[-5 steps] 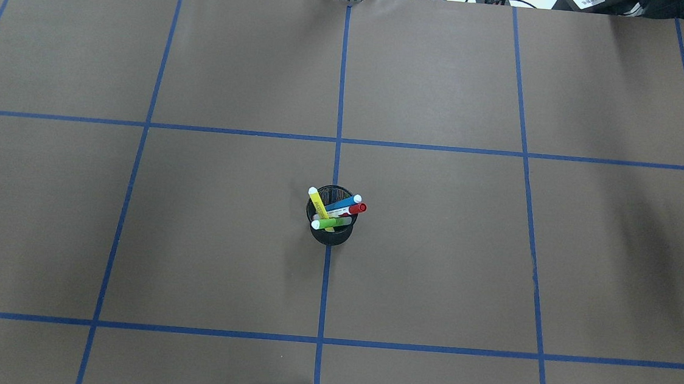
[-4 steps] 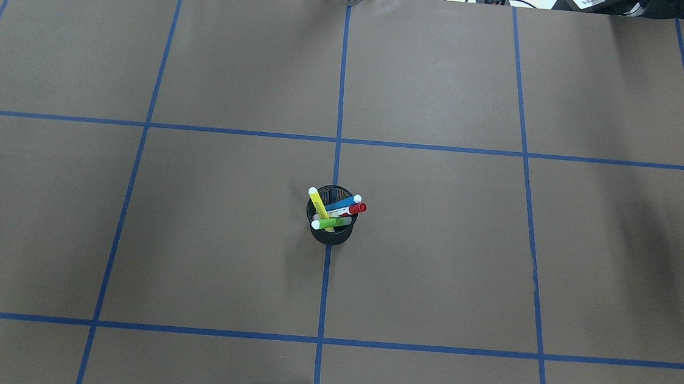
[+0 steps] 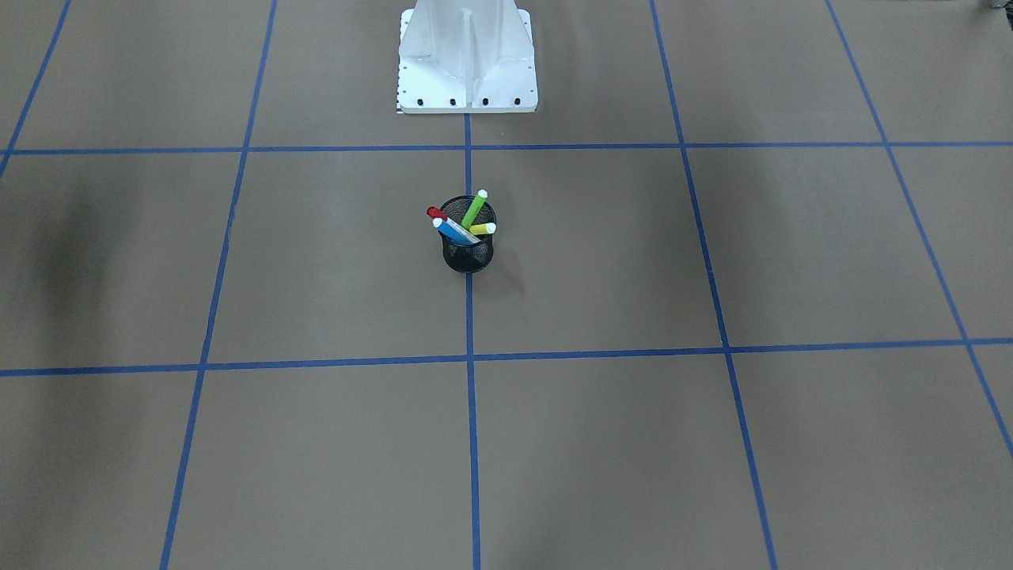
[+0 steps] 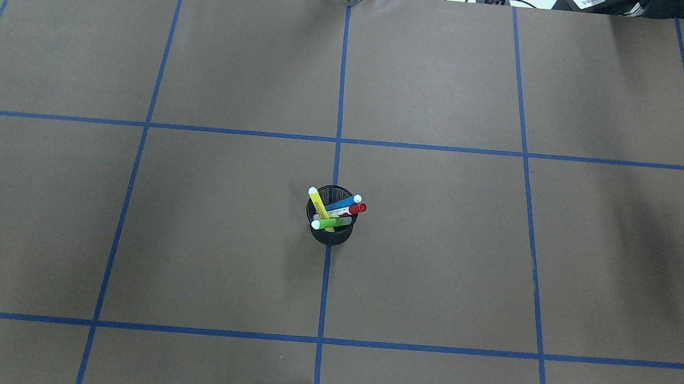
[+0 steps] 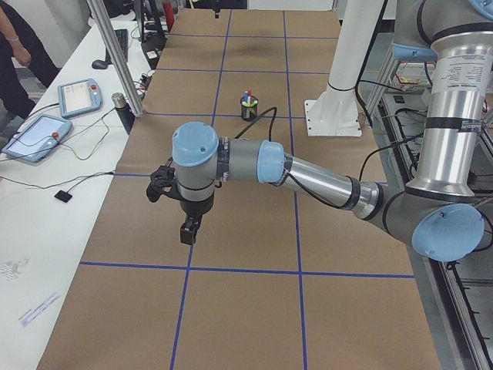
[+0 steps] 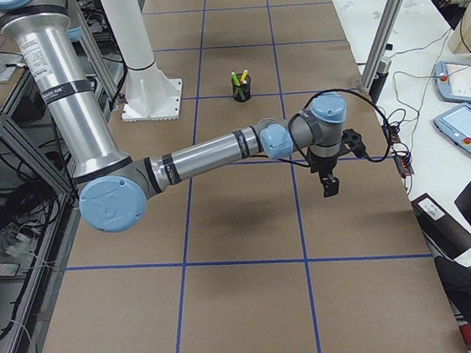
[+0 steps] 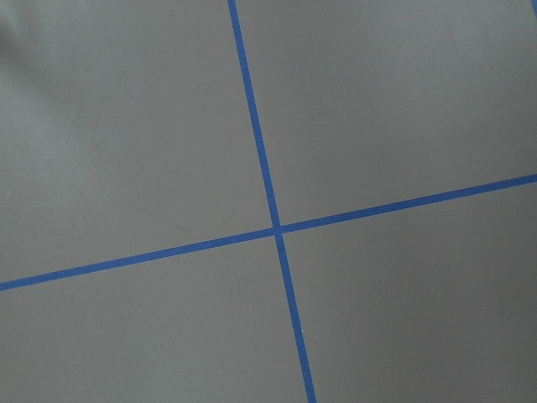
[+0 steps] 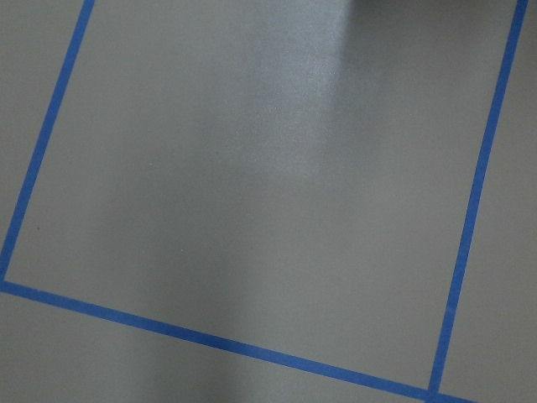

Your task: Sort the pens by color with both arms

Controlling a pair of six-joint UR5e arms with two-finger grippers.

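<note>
Left pincer: hangs over a tape crossing near the worktop's left end, holding nothing we can see; we cannot tell whether its jaws are parted or closed.
Right pincer: hangs near the worktop's right end, well apart from the pens; we cannot tell its jaw state either.
Pens: all four stand together in the black mesh cup on the centre tape line.
Step, as we judge it: the first reach toward the cup; nothing is sorted yet.
Doing it well: we would send one arm in at a time, come down from above onto one raised tip, and lift along that pen's lean so the cup stays upright.
Pen axes: each long axis runs steeply upward and splays out.
Yellow pen: tips to the far left.
Blue pen and red-capped pen: tip to the right.
Green pen: tips left, toward the robot.
</note>
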